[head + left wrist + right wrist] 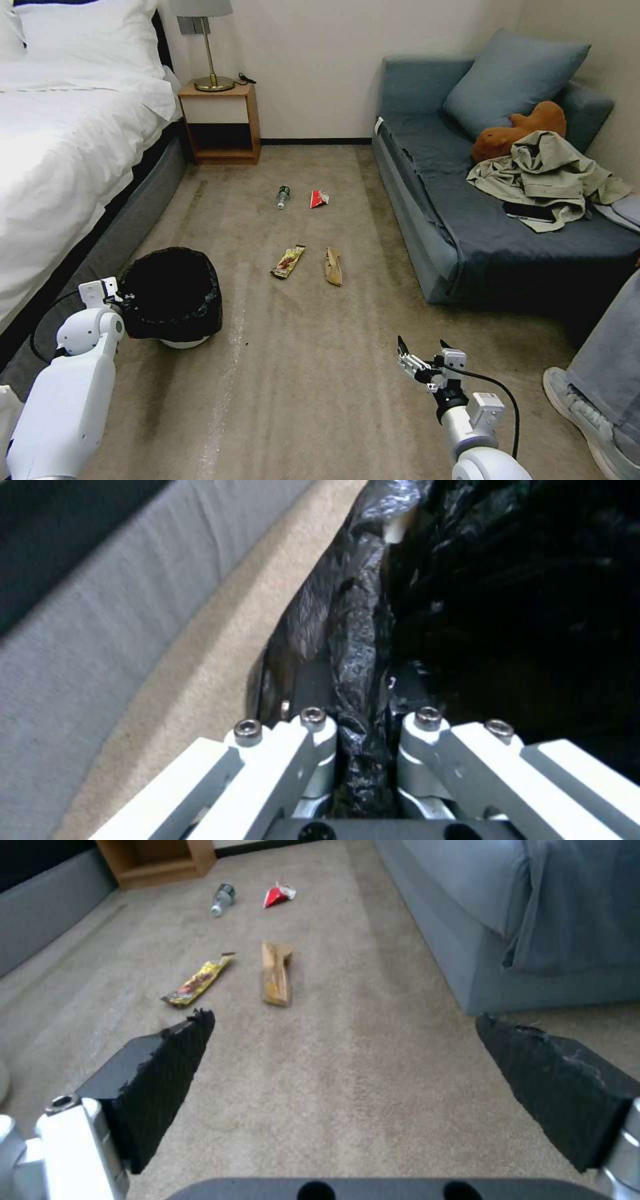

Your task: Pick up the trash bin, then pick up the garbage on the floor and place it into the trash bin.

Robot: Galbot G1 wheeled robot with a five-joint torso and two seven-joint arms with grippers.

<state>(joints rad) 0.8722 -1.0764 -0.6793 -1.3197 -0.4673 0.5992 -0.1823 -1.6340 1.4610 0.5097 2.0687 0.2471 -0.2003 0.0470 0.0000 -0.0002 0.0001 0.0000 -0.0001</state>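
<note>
- One trash bin [172, 293], rim pinched by the left gripper [360, 740].
- Right gripper [343, 1040] spread wide, holding nothing, above the carpet [300, 373].
- Four litter pieces: snack-bar wrapper [288, 261], paper wrapper [333, 266], red packet [319, 199], one bottle [283, 197].

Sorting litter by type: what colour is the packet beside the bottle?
Red and white packet, clearest in the right wrist view.

Glossy crinkled black plastic bag [353, 630] lines the bin; matt tan carpet [320, 373]; shiny gold snack-bar wrapper [288, 261].
</note>
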